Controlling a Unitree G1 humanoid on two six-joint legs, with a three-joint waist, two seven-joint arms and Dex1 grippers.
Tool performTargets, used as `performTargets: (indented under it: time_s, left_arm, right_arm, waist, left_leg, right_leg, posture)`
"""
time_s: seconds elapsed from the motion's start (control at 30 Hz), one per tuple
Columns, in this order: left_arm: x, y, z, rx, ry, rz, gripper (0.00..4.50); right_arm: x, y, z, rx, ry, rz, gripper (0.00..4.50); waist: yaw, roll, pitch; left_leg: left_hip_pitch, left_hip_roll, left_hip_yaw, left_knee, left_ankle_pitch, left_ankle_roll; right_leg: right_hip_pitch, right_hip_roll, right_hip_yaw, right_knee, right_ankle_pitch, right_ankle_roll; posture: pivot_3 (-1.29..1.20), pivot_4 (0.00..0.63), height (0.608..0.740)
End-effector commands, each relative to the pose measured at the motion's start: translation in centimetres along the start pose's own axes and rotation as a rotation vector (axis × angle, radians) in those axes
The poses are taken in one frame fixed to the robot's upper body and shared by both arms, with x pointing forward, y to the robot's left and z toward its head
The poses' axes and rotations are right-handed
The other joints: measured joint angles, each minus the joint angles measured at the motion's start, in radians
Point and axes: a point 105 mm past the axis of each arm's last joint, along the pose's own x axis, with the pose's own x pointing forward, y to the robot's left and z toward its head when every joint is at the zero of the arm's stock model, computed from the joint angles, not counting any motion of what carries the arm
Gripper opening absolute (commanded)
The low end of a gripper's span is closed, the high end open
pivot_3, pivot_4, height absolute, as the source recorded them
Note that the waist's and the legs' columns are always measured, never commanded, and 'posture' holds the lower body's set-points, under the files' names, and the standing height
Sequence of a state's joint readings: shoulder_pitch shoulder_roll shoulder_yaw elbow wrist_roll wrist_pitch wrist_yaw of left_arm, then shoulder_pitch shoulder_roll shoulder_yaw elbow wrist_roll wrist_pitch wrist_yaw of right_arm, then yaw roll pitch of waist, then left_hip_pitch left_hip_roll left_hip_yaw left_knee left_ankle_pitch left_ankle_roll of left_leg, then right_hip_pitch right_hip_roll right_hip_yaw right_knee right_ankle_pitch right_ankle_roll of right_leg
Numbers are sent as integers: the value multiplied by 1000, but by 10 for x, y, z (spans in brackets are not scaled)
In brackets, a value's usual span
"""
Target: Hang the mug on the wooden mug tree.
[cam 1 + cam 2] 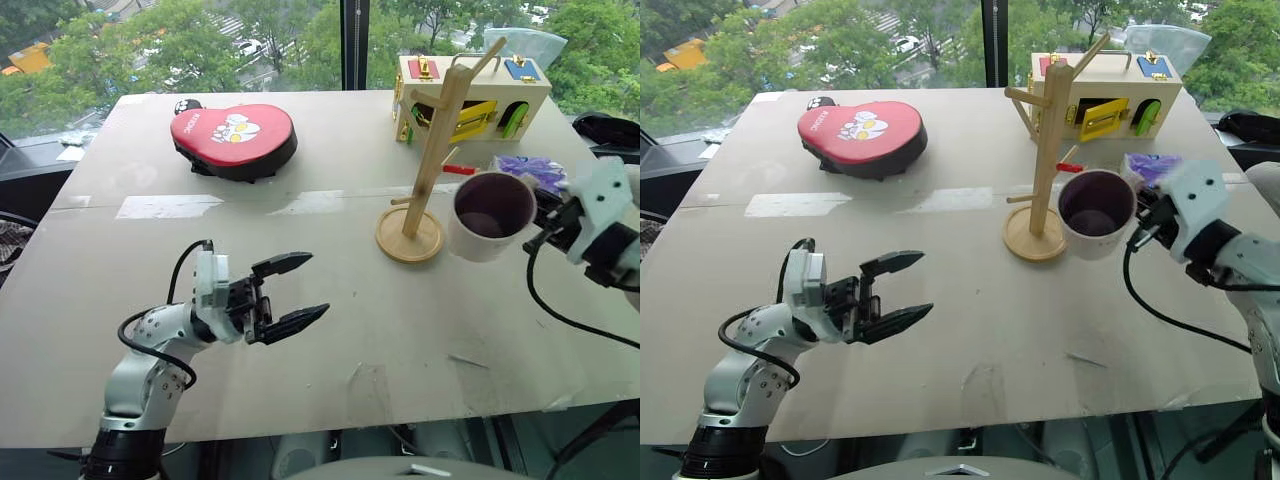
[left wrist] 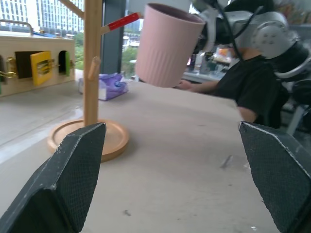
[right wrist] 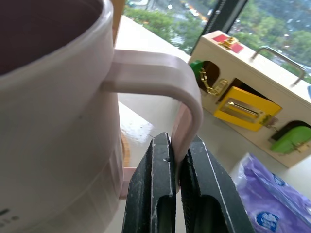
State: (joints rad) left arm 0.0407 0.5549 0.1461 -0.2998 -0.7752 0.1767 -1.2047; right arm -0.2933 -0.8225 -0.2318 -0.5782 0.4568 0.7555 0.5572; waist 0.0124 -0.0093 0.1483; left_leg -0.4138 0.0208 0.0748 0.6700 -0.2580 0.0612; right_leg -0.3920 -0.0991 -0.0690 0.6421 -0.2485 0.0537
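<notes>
The cream-white mug (image 1: pixel 492 216) with its dark maroon inside hangs in the air just right of the wooden mug tree (image 1: pixel 432 160), its mouth tilted toward me. My right gripper (image 3: pixel 179 160) is shut on the mug's handle (image 3: pixel 187 104), pinching its vertical part between both fingers. The tree stands upright on its round disc base (image 1: pixel 408 238), pegs branching left and right. The left gripper (image 1: pixel 293 292) hovers open and empty over the near left part of the table, pointing toward the tree. The left wrist view shows the raised mug (image 2: pixel 167 44) beside the pole (image 2: pixel 92 63).
A boxy wooden toy with coloured latches (image 1: pixel 470 95) stands behind the tree. A purple packet (image 1: pixel 530 170) lies right of the tree's base, behind the mug. A red heart-shaped pad (image 1: pixel 234 138) lies at the back left. A person in black (image 2: pixel 252 87) sits past the table.
</notes>
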Motion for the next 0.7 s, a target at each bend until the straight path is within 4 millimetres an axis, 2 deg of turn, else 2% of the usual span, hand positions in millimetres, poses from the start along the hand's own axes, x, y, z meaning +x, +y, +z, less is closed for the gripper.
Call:
performTargets:
  time_s: [0.03, 0.13, 0.2, 0.27, 0.37, 0.43, 0.5, 0.63, 0.7]
  left_arm:
    - [-3, -6, 19, 34, -55, -7, 4500]
    - [-4, -10, 22, 29, -75, 8, 4500]
    - [-4, -14, 23, 22, -84, 14, 4500]
    - [-3, -18, 23, 23, -86, 19, 4500]
    - [-2, -20, 25, 23, -100, 38, 4500]
    - [-1, -21, 25, 26, -102, 45, 4500]
    - [-2, -21, 26, 15, -107, 62, 4500]
    - [0, -17, 17, 13, -61, 115, 4500]
    - [1, -13, 8, 10, -4, 154, 4500]
  right_arm:
    - [7, 1, 17, -18, 12, 30, 113]
    - [20, -5, 16, -14, 71, 33, 113]
    - [30, -15, 8, 9, 131, 0, 113]
    - [38, -16, 2, -27, 171, 34, 113]
    - [41, -12, -4, -55, 192, 103, 804]
    - [42, -13, -1, -33, 158, 97, 1683]
    - [36, -12, 0, -21, 135, 105, 2436]
    - [14, -10, 3, 19, 73, 114, 2436]
    - [-3, -11, 2, 50, 45, 107, 2436]
  waist:
    - [0, 0, 0]
    - [1, 0, 0]
    - [0, -1, 0]
    - [1, -1, 0]
    - [3, -1, 1]
    - [1, -2, 1]
    - [0, -2, 1]
    - [5, -3, 1]
    - [4, -3, 1]
  left_leg:
    - [0, 0, 0, 0, 0, 0]
    - [-1, -1, 0, 0, 0, 0]
    - [-1, -1, 0, 0, 0, 1]
    - [-1, -2, 0, 0, 0, 1]
    - [-1, -2, 0, 0, -1, 1]
    - [-2, -3, 0, 0, -1, 1]
    - [-1, -3, 0, 0, -1, 1]
    - [-2, -3, -1, 0, -1, 2]
    - [-2, -3, -1, 0, -1, 2]
  right_leg:
    - [0, 0, 0, 0, 0, 0]
    - [0, -1, 0, 0, 0, 0]
    - [0, -2, 0, 0, 0, 0]
    - [0, -2, 0, 0, 0, 0]
    - [0, -2, -1, 0, 0, 0]
    - [0, -2, -1, 0, 0, 0]
    - [0, -2, -1, 0, 0, 0]
    - [0, -3, -2, -1, 0, 0]
    - [0, -3, -2, -1, 0, 0]
  posture:
    - [0, 150, 740]
    - [0, 150, 740]
    - [0, 150, 740]
    - [0, 150, 740]
    - [0, 150, 740]
    - [0, 150, 740]
    - [0, 150, 740]
    - [0, 150, 740]
    - [0, 150, 740]
